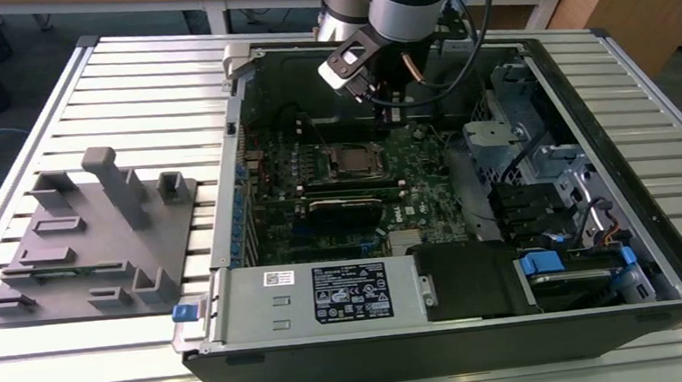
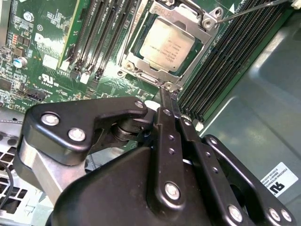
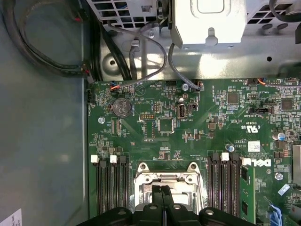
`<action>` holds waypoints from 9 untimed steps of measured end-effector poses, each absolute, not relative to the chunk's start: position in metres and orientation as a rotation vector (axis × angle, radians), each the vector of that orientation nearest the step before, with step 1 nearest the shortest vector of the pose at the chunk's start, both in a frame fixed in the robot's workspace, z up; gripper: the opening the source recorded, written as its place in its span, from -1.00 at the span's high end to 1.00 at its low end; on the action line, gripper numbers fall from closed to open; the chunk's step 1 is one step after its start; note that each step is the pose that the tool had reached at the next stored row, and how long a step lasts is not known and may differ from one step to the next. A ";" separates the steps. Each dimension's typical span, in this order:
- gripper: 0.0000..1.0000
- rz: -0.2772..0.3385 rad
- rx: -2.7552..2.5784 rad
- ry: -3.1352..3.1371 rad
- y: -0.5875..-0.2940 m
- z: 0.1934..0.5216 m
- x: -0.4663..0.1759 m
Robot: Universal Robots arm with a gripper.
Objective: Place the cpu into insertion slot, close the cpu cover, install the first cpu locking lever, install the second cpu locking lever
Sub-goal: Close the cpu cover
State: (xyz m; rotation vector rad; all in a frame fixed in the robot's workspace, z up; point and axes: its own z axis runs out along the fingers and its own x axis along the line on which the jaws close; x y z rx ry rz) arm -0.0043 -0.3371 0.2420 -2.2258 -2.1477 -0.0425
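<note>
Step in hand: we judge it to be lever work, since the cpu [image 2: 164, 43] already lies flat in the insertion slot [image 2: 126, 70] with the cpu cover [image 2: 196, 54] down around it.
End effector: the end effector [image 2: 167, 96] has its two fingers pressed together with nothing between them; the tip hovers just beside the near corner of the slot.
Locking lever: a thin locking lever [image 2: 249, 10] juts out from the far corner over the memory slots [image 2: 221, 61]. It looks unlatched to us, though we cannot tell which of the two levers it is.
Doing it well: we would push with the closed fingertip on the wire itself, keeping pressure off the cpu's metal top, and guide the wire sideways under its hook rather than straight down.
Edges: memory slots flank the insertion slot on both sides, touching close to its rim; a slip sideways would strike them.
Open room: the case wall [image 2: 263, 103] stands near one side. In the exterior view the arm reaches down into the computer case [image 1: 473, 353] on the tabletop [image 1: 129, 80], so free travel is mostly upward.
</note>
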 end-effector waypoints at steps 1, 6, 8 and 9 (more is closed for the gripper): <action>0.80 -0.041 -2.225 -2.147 -0.337 0.242 -0.004; 0.80 -0.042 -2.226 -2.147 -0.337 0.240 -0.005; 0.80 -0.042 -2.226 -2.147 -0.337 0.240 -0.006; 0.80 -0.042 -2.226 -2.147 -0.337 0.239 -0.006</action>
